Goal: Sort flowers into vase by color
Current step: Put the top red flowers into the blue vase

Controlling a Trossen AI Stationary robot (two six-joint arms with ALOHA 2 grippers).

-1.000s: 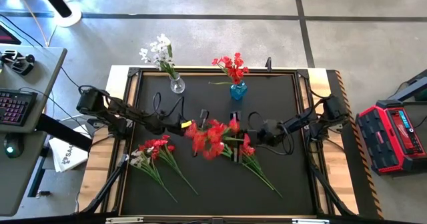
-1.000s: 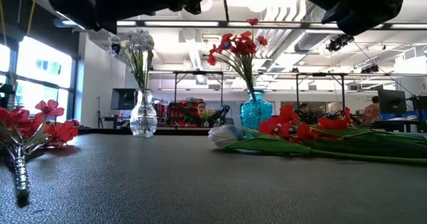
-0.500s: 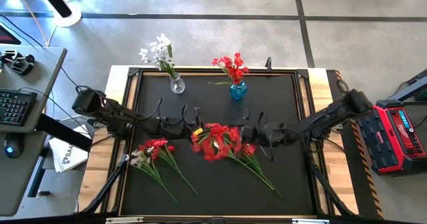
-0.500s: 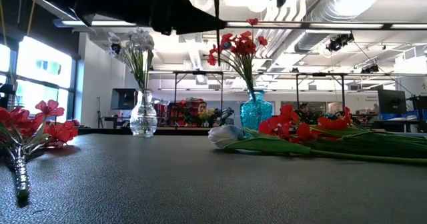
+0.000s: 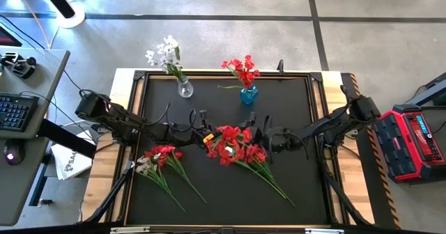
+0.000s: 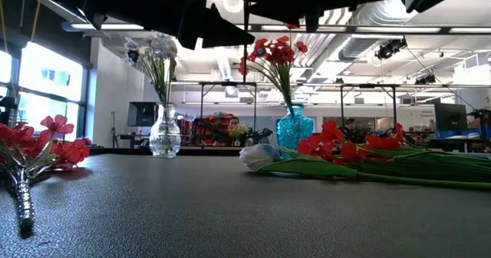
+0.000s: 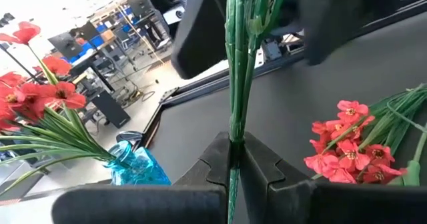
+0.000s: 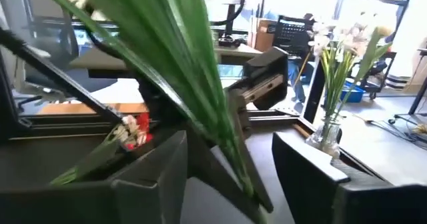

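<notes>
While the right gripper [image 5: 259,138] comes in with its fingers spread to take it, the red sprig [image 5: 233,145] hangs above the middle of the bench from the left gripper [image 5: 207,136] alone, clamped tight on the stem [image 7: 235,111]. Judging by this, a handover is under way and the blue vase [image 5: 249,94] at the far edge comes next. Whether the right fingers touch the leaves is hard to make out.
</notes>
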